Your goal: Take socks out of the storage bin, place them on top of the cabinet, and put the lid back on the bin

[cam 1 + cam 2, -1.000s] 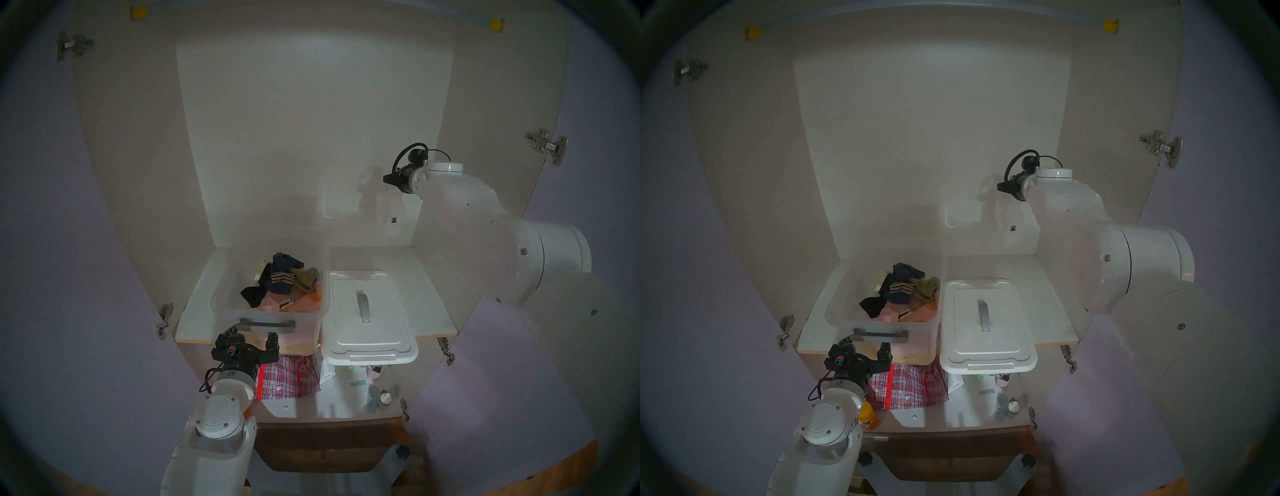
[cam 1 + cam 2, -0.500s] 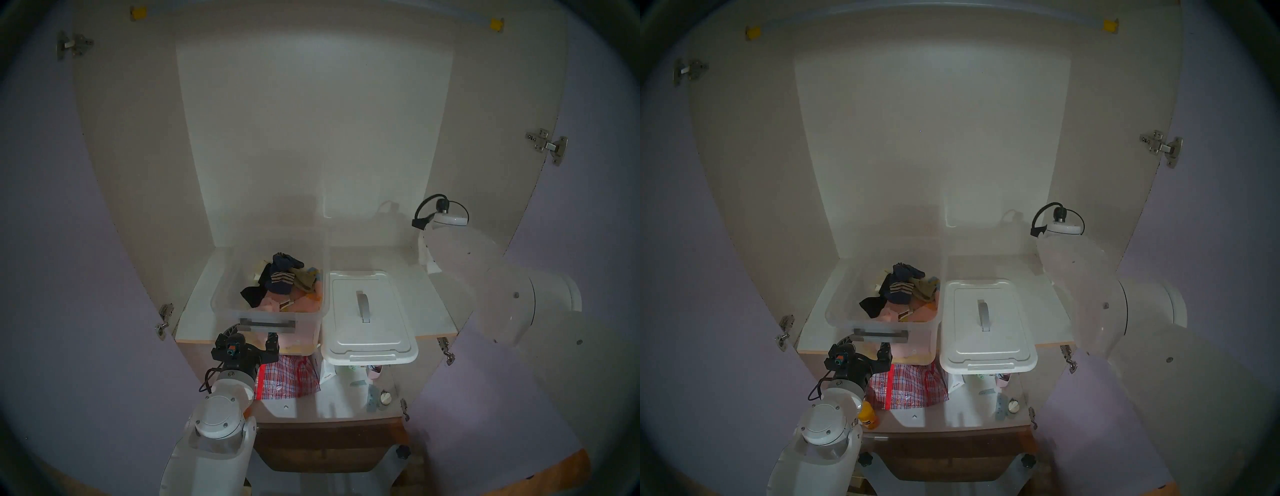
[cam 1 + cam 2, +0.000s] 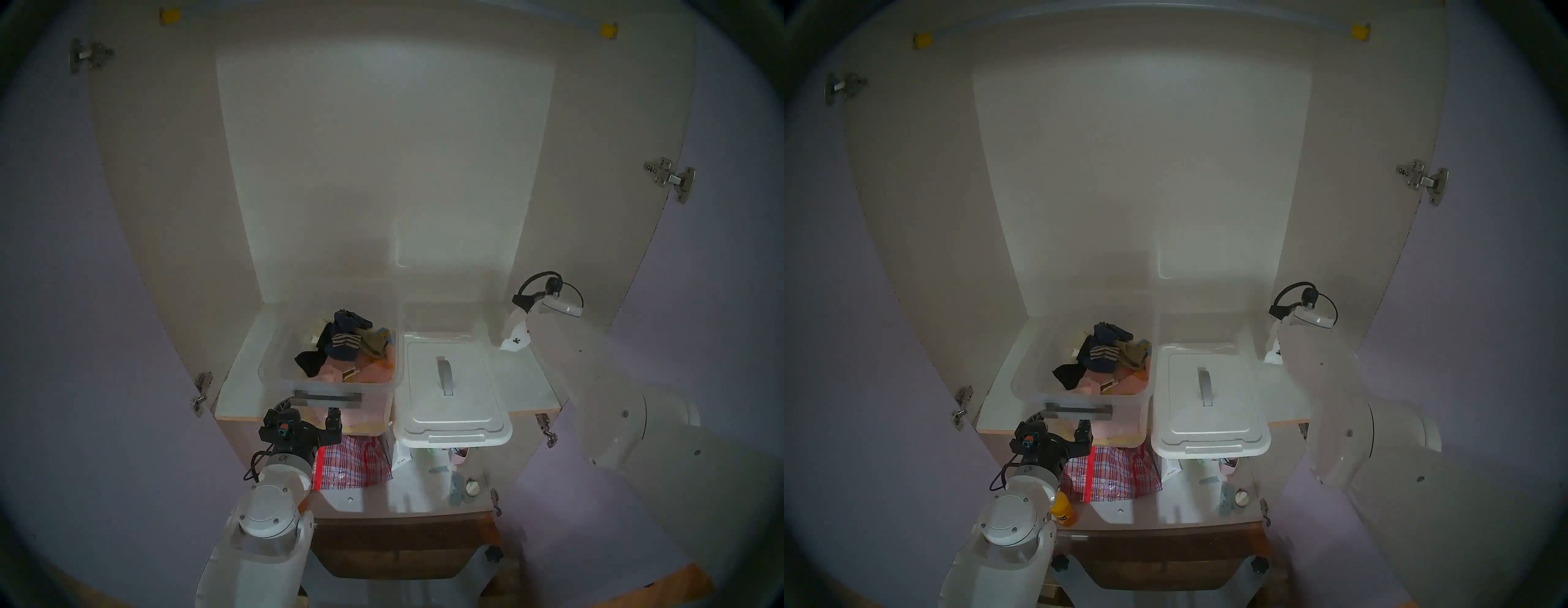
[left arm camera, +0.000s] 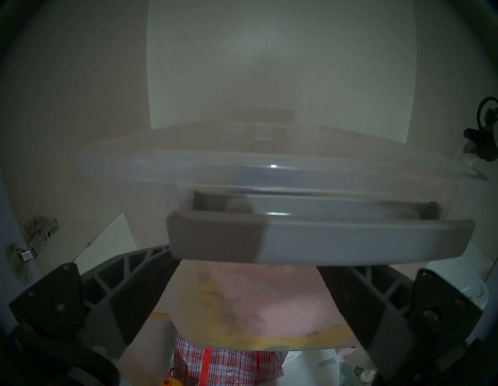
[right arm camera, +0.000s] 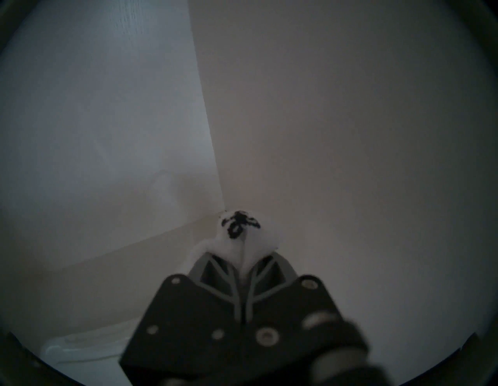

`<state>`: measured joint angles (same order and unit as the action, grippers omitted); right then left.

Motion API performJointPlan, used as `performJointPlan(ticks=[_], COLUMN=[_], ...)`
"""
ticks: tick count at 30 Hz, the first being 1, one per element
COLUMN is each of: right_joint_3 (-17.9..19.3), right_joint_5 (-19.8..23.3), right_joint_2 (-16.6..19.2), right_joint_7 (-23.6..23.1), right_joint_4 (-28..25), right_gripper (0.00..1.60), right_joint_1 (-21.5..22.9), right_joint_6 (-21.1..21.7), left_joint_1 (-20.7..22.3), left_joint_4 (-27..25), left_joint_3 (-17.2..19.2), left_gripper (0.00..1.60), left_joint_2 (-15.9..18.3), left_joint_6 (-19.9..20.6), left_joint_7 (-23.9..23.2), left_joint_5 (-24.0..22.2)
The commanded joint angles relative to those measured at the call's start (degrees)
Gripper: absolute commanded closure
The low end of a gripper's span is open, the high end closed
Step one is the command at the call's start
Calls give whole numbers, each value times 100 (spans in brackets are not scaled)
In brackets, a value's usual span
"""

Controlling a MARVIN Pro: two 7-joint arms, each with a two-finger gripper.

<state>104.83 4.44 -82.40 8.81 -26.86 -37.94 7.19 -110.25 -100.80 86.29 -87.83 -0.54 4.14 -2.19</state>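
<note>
1. Socks (image 5: pixel 237 237) are pinched in the closed right gripper (image 5: pixel 244 266), low over the shelf (image 3: pixel 526 382) behind the lid (image 3: pixel 449 382).
2. Socks should be lowered to contact before release.
3. Left gripper (image 4: pixel 248 275) is spread, empty, under the bin (image 3: pixel 271 361) handle.

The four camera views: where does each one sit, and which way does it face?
Head pair: high, looking down into the cream-white cabinet; both arms show.
Left wrist: faces the clear plastic storage bin; open left hand fingers show.
Right wrist: faces the corner; right hand grips white socks.
Shared: bin.
</note>
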Motion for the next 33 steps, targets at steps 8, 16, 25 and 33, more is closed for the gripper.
performJointPlan(ticks=[8, 16, 25, 33], right_joint_3=[-117, -153, -906, -1183], right_joint_5=[31, 217, 130, 119], right_joint_2=[-171, -320, -331, -460], right_joint_7=[-223, -1055, -2309, -2596], right_joint_4=[-733, -858, -1888, -3235], right_gripper=[0, 0, 0, 0], right_joint_1=[250, 422, -246, -1004], right_joint_6=[450, 1330, 2963, 4003], left_joint_1=[118, 119, 113, 114], left_joint_4=[-208, -208, -225, -225], left_joint_3=[-12, -21, -31, -40], left_gripper=[0, 0, 0, 0], left_joint_2=[19, 32, 52, 63], left_joint_6=[-59, -59, -56, -56], left_joint_7=[-15, -4, 3, 14], left_joint_5=[-11, -21, -37, -46])
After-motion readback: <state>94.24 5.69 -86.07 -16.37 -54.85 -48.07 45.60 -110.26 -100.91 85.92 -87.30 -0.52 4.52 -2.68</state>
